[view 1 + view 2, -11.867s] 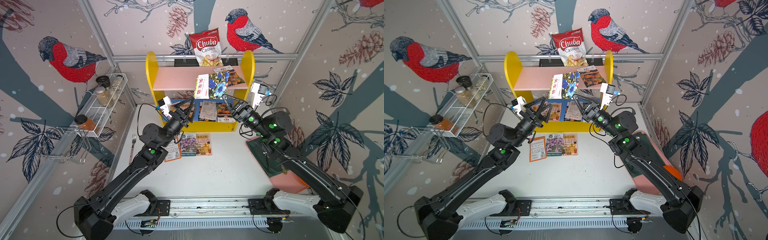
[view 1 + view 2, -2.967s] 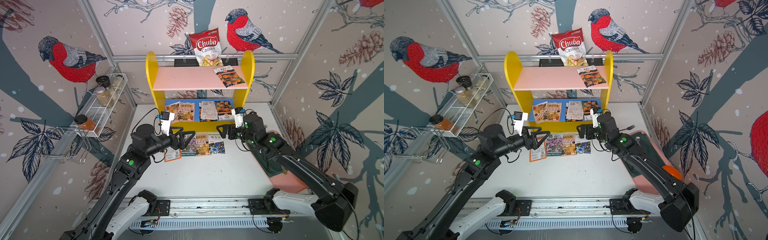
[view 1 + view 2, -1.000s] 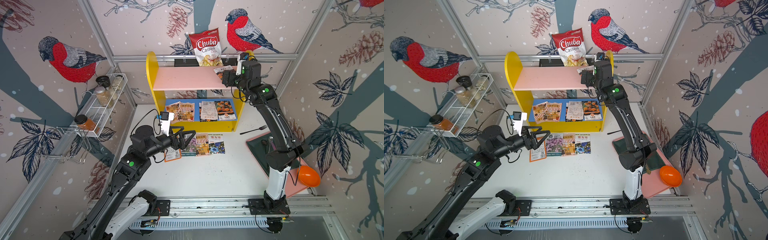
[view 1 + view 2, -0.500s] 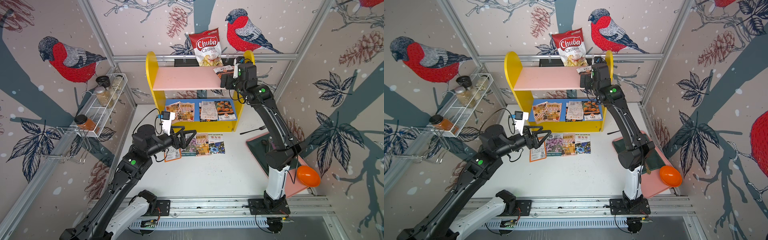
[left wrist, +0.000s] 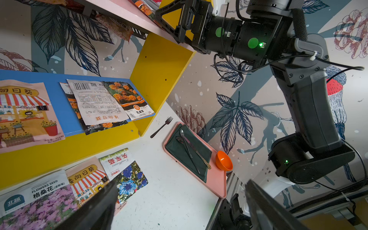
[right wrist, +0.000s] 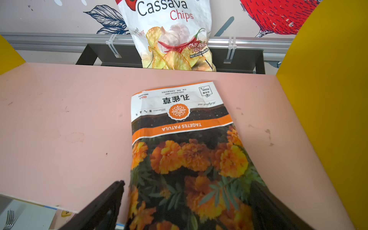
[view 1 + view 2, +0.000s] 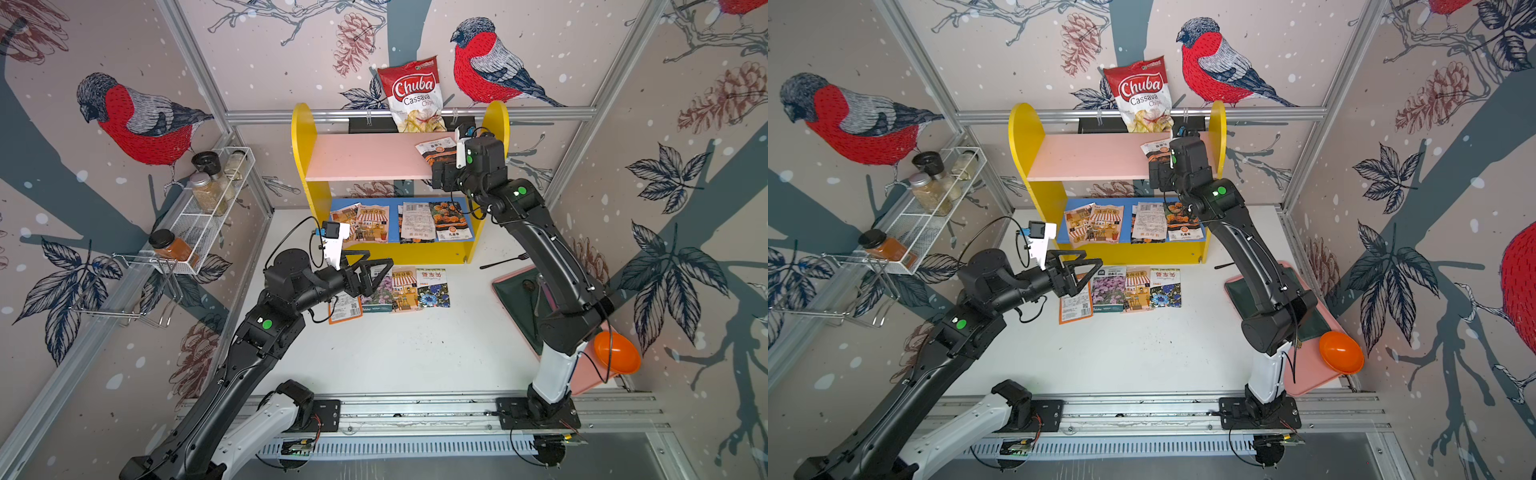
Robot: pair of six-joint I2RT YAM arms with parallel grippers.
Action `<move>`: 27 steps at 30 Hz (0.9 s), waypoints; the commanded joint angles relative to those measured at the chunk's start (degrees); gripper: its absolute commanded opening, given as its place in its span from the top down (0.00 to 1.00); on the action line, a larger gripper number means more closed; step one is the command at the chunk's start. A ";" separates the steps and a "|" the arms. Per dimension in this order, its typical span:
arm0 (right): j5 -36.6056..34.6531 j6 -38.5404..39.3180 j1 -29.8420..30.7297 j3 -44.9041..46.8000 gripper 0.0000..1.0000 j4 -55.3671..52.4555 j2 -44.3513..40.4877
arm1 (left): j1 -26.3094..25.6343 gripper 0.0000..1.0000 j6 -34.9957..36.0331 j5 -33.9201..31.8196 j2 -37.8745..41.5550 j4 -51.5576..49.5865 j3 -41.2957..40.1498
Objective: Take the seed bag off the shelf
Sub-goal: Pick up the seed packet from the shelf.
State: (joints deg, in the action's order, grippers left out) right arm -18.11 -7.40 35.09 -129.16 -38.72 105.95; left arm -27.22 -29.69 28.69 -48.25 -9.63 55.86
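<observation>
On shelf point(image 7: 365, 160) top board, right end, seed bag point(image 6: 185, 139) lies flat. Your right arm point(image 7: 536, 245) reaches in, jaws apart astride bag's near edge. Your left arm point(image 7: 266, 328) hovers over counter point(image 7: 415, 357) packets point(image 7: 399, 289), jaws apart, clear of reach.

left arm point(image 7: 266, 328), right arm point(image 7: 557, 257): black links, white base segments | green joint dots point(image 7: 266, 323) | looped black cables point(image 5: 338, 64) | left claw point(image 7: 379, 277): black, triangular
</observation>
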 commanded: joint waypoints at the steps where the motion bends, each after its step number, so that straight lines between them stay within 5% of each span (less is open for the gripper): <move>1: -1.67 0.72 0.50 0.89 0.01 -0.13 -1.61 | -0.17 0.01 0.43 -0.10 -0.43 3.07 0.73; 16: 1.20 -1.17 0.59 2.43 0.00 2.12 -5.85 | -0.63 0.01 -11.71 -2.36 -6.49 15.76 4.57; 27: 7.58 -4.06 0.46 20.68 0.00 10.40 -23.01 | -4.41 0.03 -27.03 -6.23 -20.92 21.37 12.86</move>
State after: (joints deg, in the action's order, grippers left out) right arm -13.45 -9.87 35.66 -112.33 -32.53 86.08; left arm -31.03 -51.79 23.33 -67.29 6.87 66.96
